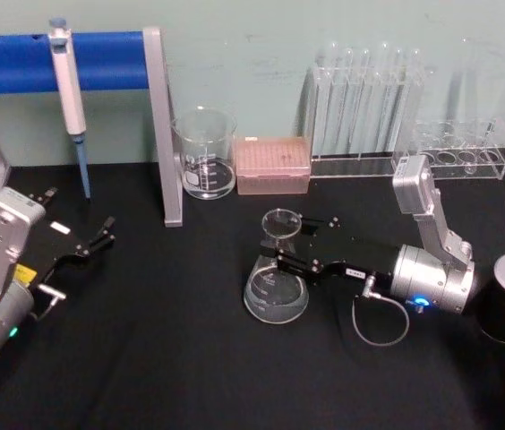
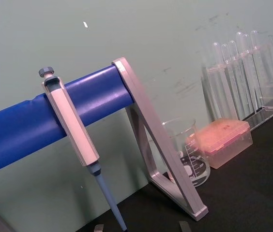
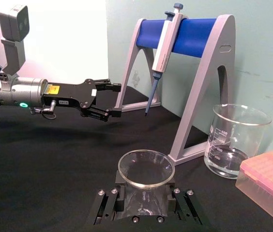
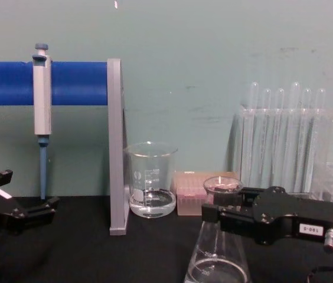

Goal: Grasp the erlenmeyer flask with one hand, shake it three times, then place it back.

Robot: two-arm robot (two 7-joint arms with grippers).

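Head view: right gripper (image 1: 281,257) pinches the erlenmeyer flask (image 1: 275,296) by its neck; smooth glass could slip during shaking. Left gripper (image 1: 91,242) idles, spread.

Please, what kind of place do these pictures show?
Most likely a laboratory bench. A pipette hangs on a blue stand, test tubes stand in a clear rack, and the right hand grips the erlenmeyer flask by its neck. The left hand is open, off to the left.

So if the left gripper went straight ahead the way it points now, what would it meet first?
The left gripper would probably meet the pipette stand's grey leg; depth is unclear.
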